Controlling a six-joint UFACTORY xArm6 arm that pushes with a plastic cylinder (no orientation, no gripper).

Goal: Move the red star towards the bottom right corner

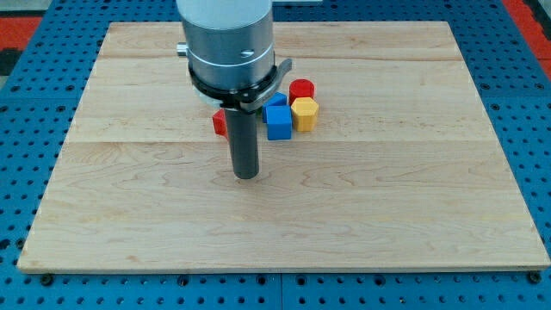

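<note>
A red block (220,123), likely the red star, lies just above the board's middle; the rod hides most of it, so its shape cannot be made out. My tip (247,176) rests on the board just below and slightly right of it, a short way apart. To the right of the rod sits a tight cluster: a blue cube (278,122), a second blue block (276,100) partly hidden behind it, a yellow block (305,113) and a red cylinder (301,89).
The wooden board (387,207) lies on a blue perforated table (525,103). The arm's grey body (228,43) hangs over the board's upper middle and hides what is behind it.
</note>
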